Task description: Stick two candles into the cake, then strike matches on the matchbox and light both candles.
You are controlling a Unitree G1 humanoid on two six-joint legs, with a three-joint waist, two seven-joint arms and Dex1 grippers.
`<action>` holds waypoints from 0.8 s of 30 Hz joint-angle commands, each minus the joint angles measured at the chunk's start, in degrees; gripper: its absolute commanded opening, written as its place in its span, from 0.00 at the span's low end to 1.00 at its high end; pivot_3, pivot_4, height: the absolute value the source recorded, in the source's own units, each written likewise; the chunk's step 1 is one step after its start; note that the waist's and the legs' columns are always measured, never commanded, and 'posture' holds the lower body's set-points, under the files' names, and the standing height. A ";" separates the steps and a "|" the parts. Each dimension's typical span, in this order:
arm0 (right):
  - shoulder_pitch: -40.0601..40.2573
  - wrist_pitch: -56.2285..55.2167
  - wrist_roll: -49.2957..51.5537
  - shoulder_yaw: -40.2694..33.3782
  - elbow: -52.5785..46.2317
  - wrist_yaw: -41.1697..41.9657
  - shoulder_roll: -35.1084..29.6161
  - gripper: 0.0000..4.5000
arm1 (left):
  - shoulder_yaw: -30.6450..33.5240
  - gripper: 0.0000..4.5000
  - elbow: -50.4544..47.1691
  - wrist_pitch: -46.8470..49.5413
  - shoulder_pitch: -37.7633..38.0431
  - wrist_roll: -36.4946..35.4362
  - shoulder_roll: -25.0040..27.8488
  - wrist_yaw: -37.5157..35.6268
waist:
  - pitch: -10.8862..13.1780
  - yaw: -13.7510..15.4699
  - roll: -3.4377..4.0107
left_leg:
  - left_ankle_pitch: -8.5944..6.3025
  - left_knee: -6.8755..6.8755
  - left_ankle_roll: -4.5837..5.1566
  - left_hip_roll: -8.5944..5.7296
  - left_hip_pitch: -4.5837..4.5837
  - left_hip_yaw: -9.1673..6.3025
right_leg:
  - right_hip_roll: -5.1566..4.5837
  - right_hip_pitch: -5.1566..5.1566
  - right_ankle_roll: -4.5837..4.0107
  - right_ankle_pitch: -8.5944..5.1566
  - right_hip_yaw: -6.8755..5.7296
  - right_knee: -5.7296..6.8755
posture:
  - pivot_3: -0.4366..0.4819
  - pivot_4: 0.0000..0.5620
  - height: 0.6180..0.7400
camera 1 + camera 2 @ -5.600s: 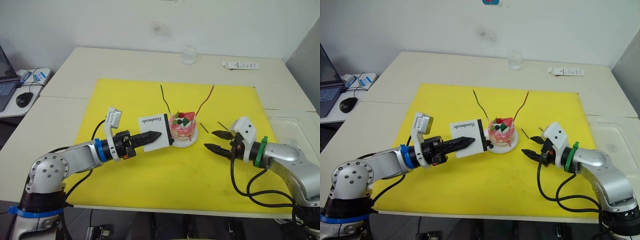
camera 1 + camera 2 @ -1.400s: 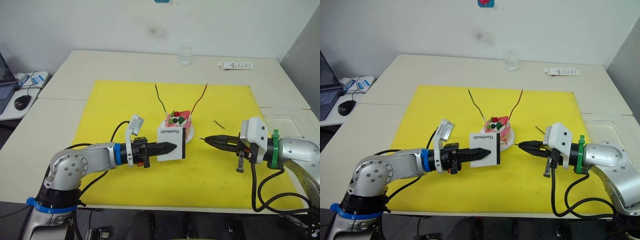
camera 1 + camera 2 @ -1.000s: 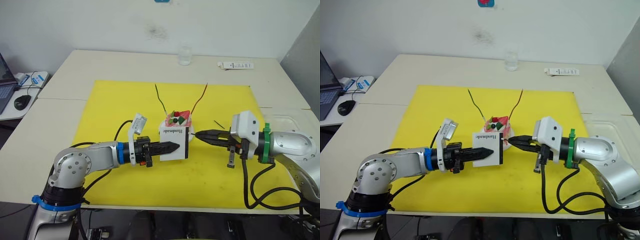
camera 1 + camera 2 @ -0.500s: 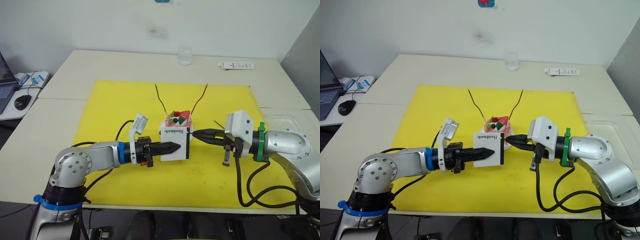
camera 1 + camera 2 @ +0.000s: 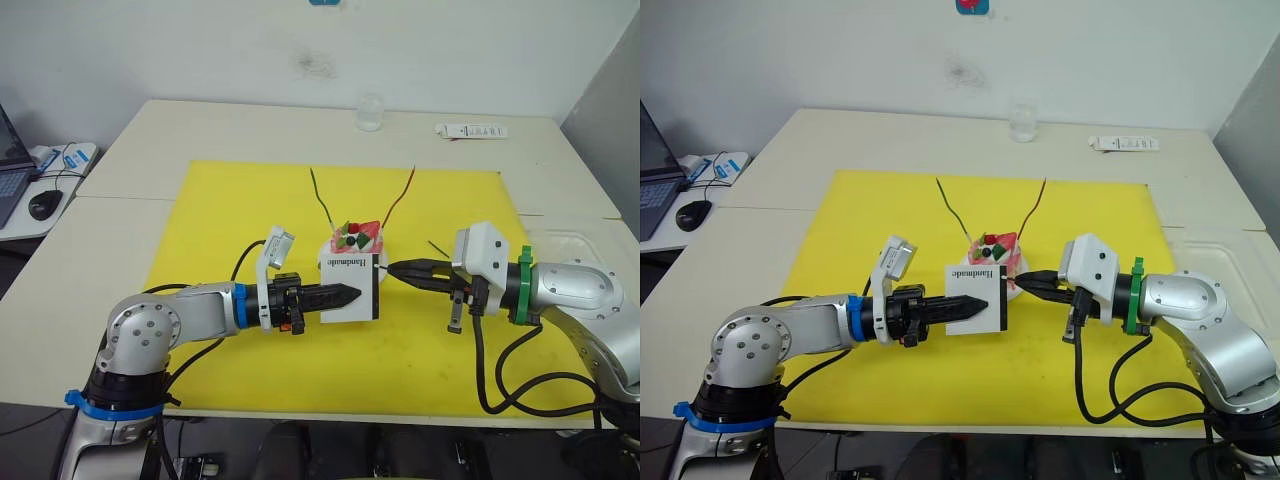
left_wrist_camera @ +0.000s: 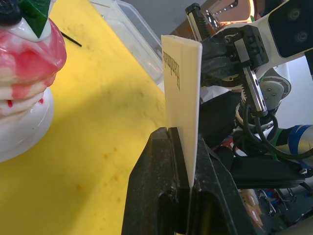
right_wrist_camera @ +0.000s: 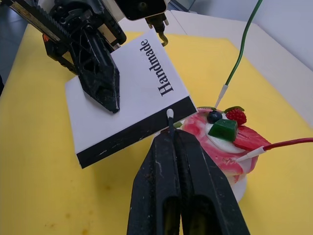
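Your left tool (image 5: pixel 340 293) is clamped on the matchbox (image 7: pixel 128 116); your right tool (image 7: pixel 170 138) pinches a match (image 7: pixel 170 119) against its black strip.

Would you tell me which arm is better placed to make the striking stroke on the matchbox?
The right. Its gripper is shut on a match whose tip sits at the black strip of the matchbox. The left gripper is shut on that box, holding it upright beside the cake, so it probably should just steady it.
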 commanded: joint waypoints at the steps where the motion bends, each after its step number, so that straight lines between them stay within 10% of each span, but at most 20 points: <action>1: -0.73 -0.86 0.10 -1.10 -0.65 0.30 -0.29 0.00 | 1.38 0.00 -0.89 -0.12 -0.74 -1.49 0.21 -0.65 | 0.00 0.00 0.00 | 0.00 0.00 0.00 0.00 0.00 0.00 | 0.00 0.00 0.00 0.00 0.00 0.00 | 0.48 0.27 1.00; 8: 0.31 -3.13 -2.22 1.84 -1.83 1.60 -0.65 0.00 | 1.44 0.00 -0.73 -0.31 -1.03 -1.20 0.21 -0.78 | 0.00 0.00 0.00 | 0.00 0.00 0.00 0.00 0.00 0.00 | 0.00 0.00 0.00 0.00 0.00 0.00 | 0.48 0.27 1.00; 14: 6.75 -6.15 -1.14 3.51 -6.83 16.41 -13.35 0.00 | 2.14 0.00 2.01 -1.38 -3.23 0.60 0.01 -1.11 | 0.00 0.29 0.00 | -0.01 0.02 0.01 -0.01 -0.07 -0.06 | 0.00 0.01 0.01 -0.01 -0.09 -0.07 | 0.48 0.27 1.00; 24: -2.96 4.69 10.00 -5.68 0.85 10.74 -10.69 0.00 | 3.17 0.00 2.04 -0.97 -2.12 1.89 0.41 -2.34 | 0.01 0.04 -0.02 | 0.02 0.02 0.01 0.10 0.07 -0.24 | 0.17 0.06 -0.12 0.06 -0.12 0.08 | 0.48 0.27 1.00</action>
